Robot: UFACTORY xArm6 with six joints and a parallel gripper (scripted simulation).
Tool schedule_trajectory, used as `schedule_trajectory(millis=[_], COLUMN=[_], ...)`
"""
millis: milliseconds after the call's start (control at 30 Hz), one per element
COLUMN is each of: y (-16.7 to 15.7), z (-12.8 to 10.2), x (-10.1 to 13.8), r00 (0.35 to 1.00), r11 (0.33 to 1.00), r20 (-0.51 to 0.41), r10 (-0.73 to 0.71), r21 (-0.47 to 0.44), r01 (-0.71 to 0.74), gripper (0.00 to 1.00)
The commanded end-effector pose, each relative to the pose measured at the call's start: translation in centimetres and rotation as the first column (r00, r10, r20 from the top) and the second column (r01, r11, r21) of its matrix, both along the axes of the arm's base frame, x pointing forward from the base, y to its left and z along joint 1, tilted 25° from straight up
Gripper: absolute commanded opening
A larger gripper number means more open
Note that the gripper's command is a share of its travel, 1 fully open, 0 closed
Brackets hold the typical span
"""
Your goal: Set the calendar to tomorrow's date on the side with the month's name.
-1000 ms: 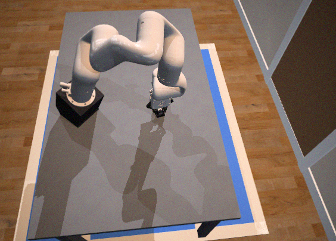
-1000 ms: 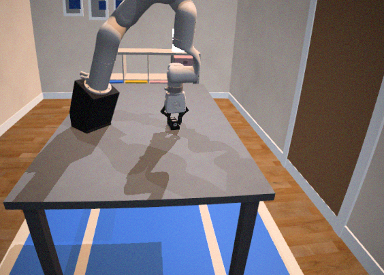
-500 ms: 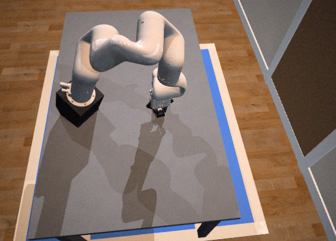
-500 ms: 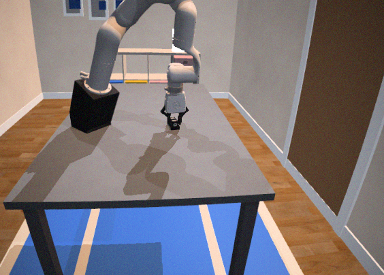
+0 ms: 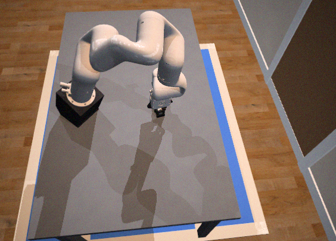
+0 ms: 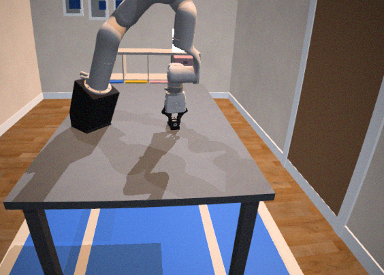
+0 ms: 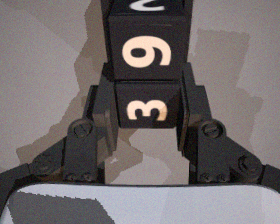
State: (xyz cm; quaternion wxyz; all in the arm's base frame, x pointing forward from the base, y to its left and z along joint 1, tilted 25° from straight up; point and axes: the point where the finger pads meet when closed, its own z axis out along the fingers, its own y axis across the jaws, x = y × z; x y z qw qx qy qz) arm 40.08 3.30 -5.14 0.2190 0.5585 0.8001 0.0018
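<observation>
We've got the end effector (image 7: 143, 112) clenched on the near cube (image 7: 144, 104), the one with a 3 facing up at the wrist camera. The far cube (image 7: 147, 39) touches it, showing a 9 and an N-like mark on top. All this sits mid-counter (image 5: 190, 155), a bit toward the right edge. We reckon we're at the grasp step, so next comes lifting it out and turning a new digit forward. The tray and month name (can't make them out anywhere) are hidden behind the cubes and fingers.
</observation>
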Motion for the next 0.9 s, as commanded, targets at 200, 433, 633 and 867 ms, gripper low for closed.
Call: schedule_trajectory(millis=[200, 433, 633, 867], y=[0.04, 0.04, 0.04, 0.26], z=[0.06, 0.06, 0.06, 0.91], x=[0.06, 0.06, 0.06, -0.27], r00=[1.000, 1.000, 1.000, 1.000], r11=[1.000, 1.000, 1.000, 1.000], r20=[0.002, 0.002, 0.002, 0.002], r10=[0.001, 0.001, 0.001, 0.001], r21=[0.001, 0.001, 0.001, 0.001], r01=[-0.001, -0.001, -0.001, -0.001], gripper=[0.29, 0.29, 0.29, 0.29])
